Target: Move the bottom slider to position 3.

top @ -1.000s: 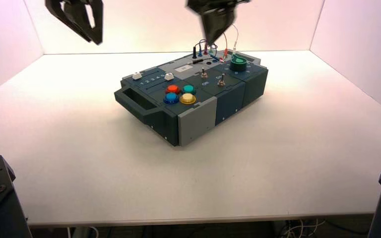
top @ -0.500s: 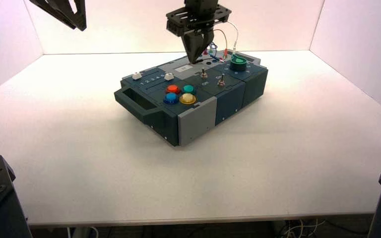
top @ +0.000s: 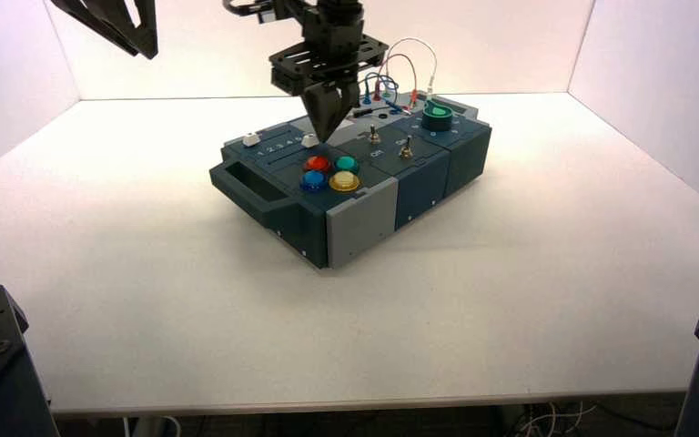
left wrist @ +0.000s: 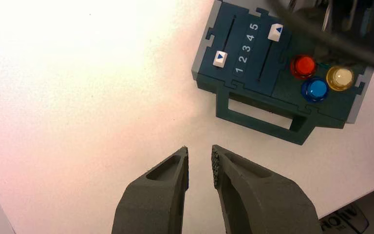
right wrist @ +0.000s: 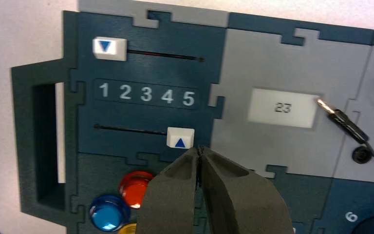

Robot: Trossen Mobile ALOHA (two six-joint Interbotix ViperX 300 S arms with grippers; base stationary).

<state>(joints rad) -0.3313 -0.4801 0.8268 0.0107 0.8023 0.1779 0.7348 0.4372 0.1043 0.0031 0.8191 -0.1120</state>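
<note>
Right gripper (right wrist: 199, 148) pressed together near bottom slider (right wrist: 180, 138), partly hiding yellow button (right wrist: 127, 229). Left gripper (left wrist: 199, 148) hung spread. Two sliders, four round buttons.

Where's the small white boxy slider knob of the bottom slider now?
In the right wrist view, the white boxy knob sits at the 5 end of its track, beside the right gripper's tips, nearer the red round button than its twin.

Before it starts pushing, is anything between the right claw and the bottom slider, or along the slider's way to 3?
Nothing visible stands between the right claw and the slider, nor in its track toward the 3.
</note>
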